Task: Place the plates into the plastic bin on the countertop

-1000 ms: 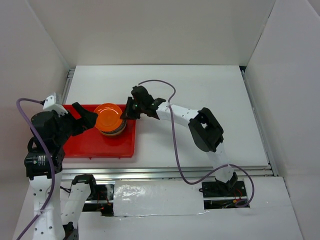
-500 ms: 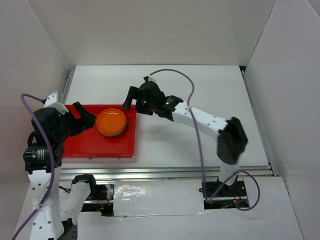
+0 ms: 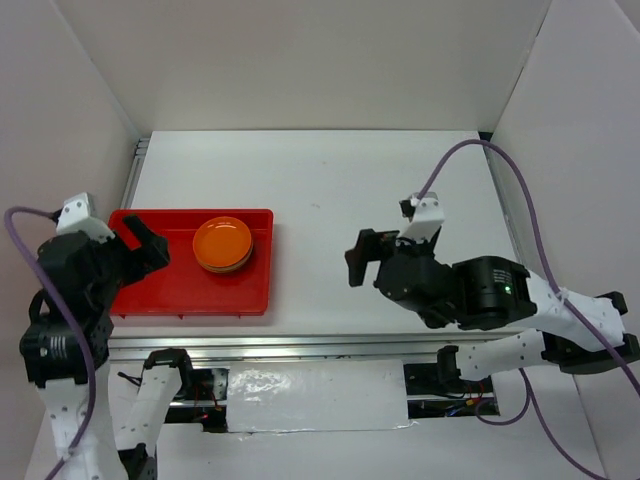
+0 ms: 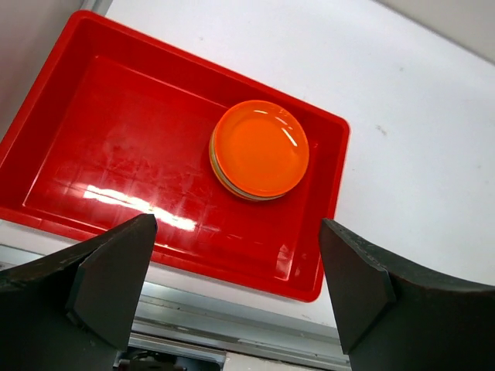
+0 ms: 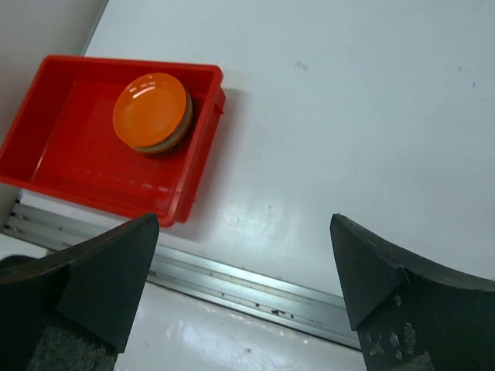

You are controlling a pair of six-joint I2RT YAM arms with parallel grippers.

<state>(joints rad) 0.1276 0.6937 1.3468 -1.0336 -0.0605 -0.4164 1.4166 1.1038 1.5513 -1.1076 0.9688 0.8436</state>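
The plates [image 3: 222, 244] sit as one stack with an orange one on top, in the back right part of the red plastic bin [image 3: 170, 285] on the white countertop [image 3: 400, 190]. The lower plates show only as thin rims. My left gripper [image 3: 145, 245] hovers open over the bin's left end, apart from the stack. In the left wrist view, the plates [image 4: 261, 148] and bin [image 4: 116, 139] lie beyond the open left gripper [image 4: 236, 232]. My right gripper [image 3: 380, 245] is open over bare countertop, well right of the bin. The right wrist view has the plates [image 5: 151, 110] and bin [image 5: 69, 147] far left of the right gripper [image 5: 244, 224].
A metal rail [image 3: 330, 345] runs along the countertop's front edge, just in front of the bin. White walls close in the left, back and right sides. A purple cable [image 3: 520, 190] loops above the right arm.
My right gripper opened at the stack, left the orange plate on top, and pulled back right and toward the near edge. My left arm drew back slightly to the left.
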